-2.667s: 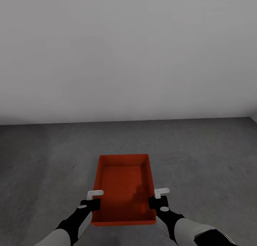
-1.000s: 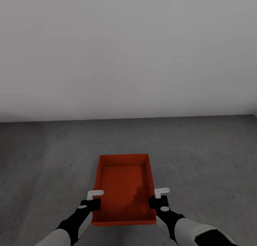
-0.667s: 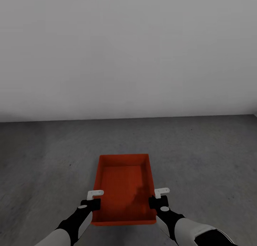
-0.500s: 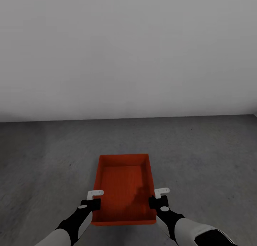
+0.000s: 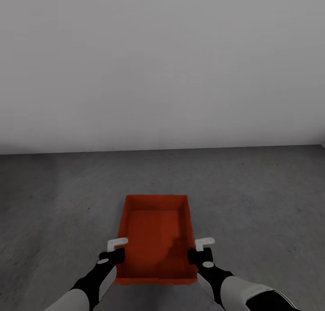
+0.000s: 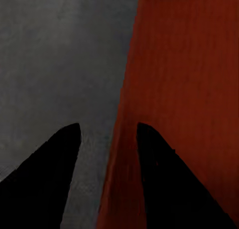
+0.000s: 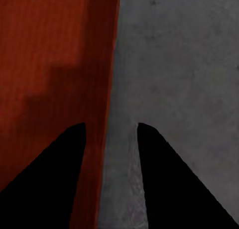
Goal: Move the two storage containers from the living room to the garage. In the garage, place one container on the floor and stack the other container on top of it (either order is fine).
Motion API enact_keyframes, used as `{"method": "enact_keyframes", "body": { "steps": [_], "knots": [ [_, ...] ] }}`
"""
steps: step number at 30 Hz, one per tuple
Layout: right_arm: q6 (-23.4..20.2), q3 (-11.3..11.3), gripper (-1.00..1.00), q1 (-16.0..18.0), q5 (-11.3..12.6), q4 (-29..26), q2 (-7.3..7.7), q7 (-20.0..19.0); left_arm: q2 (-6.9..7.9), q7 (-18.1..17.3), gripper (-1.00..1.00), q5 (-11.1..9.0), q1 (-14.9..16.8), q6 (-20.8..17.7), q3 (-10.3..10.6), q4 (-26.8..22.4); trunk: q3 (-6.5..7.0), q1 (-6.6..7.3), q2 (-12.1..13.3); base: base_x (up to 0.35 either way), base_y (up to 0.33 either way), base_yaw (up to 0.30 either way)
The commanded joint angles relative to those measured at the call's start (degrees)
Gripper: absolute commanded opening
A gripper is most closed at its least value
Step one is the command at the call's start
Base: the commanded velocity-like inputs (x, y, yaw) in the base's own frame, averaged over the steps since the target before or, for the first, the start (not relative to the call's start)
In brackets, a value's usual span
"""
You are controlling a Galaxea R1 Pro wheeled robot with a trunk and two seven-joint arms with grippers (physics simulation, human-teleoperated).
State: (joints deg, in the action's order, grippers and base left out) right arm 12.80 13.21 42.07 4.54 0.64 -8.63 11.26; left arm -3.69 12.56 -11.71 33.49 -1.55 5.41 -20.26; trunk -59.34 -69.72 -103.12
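head view had the orange container [image 5: 155, 239] sitting low over the grey concrete floor [image 5: 257, 198], out in front of a plain white wall [image 5: 162, 67], so this looked like the garage drop-off step. left gripper [image 5: 115, 252] was at the left rim and right gripper [image 5: 202, 252] at the right rim. in the left wrist view the two dark fingers [image 6: 164, 184] straddled the bin's wall with gaps either side, so that one looked let go. right wrist view showed the wall between its fingers [image 7: 55, 174] too, gap visible there as well, looked loose. couldn't tell for sure if the bin was fully down. next move, i'd guess: back both arms off without nudging it, then go fetch the other bin.
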Motion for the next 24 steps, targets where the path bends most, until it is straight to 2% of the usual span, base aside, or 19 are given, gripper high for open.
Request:
{"method": "enact_keyframes", "body": {
  "steps": [1, 24],
  "knots": [
    [0.32, -0.20, 1.00, 0.05, 1.09, 0.07, 0.00, 0.43, 0.13, 1.41, 1.00, -0.29, 0.00, -0.35, 0.14, 0.15, -0.04, 0.01, -0.02, 0.000, 0.000, 0.000],
    [0.12, -0.20, 1.00, 0.03, 1.03, 0.06, 0.10, 0.43, 0.09, 1.41, 1.00, -0.15, 0.00, 0.06, -0.22, -0.31, -0.04, 0.01, -0.02, 0.000, 0.000, 0.000]
  ]
}}
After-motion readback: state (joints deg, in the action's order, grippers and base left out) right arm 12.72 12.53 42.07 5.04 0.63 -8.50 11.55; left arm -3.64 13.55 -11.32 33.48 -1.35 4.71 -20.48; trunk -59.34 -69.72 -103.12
